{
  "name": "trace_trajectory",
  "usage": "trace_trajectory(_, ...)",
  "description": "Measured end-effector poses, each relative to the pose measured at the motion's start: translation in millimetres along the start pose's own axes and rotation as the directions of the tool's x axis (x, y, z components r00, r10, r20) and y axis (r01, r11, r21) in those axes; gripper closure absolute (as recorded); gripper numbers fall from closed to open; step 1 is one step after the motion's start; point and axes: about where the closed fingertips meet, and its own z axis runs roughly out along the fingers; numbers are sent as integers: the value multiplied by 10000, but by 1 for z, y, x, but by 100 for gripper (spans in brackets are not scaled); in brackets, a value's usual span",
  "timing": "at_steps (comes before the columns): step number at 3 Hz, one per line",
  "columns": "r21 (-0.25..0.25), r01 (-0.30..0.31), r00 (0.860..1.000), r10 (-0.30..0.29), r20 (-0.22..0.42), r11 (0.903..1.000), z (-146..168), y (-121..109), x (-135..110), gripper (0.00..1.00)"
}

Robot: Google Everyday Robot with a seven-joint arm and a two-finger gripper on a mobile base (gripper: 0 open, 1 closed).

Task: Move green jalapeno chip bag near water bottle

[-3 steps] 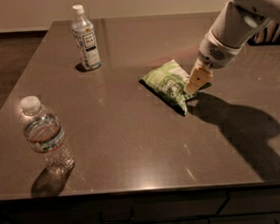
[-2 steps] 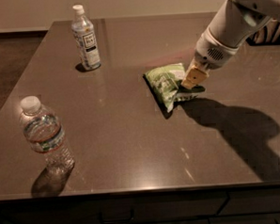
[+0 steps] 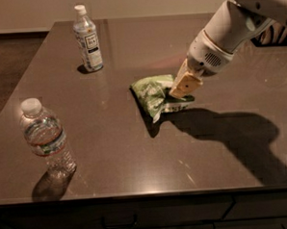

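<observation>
Clear ribbed plastic: the water bottle (image 3: 46, 138) stands upright at the lower left of the frame, near the front edge of the dark table (image 3: 137, 170). At centre frame, well apart from it, the green jalapeno chip bag (image 3: 152, 94) lies crumpled. Its right end is pinched in the tan tool (image 3: 181, 89), which angles down from the white arm (image 3: 226, 32) at upper right. At upper left, a taller slim bottle (image 3: 88, 40) with a white label stands upright.

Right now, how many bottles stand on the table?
2: the water bottle at the front left, the slim bottle at the back left. The jaws grip the chip bag at the centre.
</observation>
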Motion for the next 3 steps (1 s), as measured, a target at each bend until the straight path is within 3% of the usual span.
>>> trace_trajectory(1, -794, 1234, 9900, -1172, 791, 9892, 6, 38, -26, 100)
trace_trajectory(2, -1211, 2517, 9621, -2346, 1394, 9602, 10, 77, -50, 100)
trace_trajectory(3, -1292, 3632, 9257, -3416, 1625, 9227, 19, 113, -72, 100)
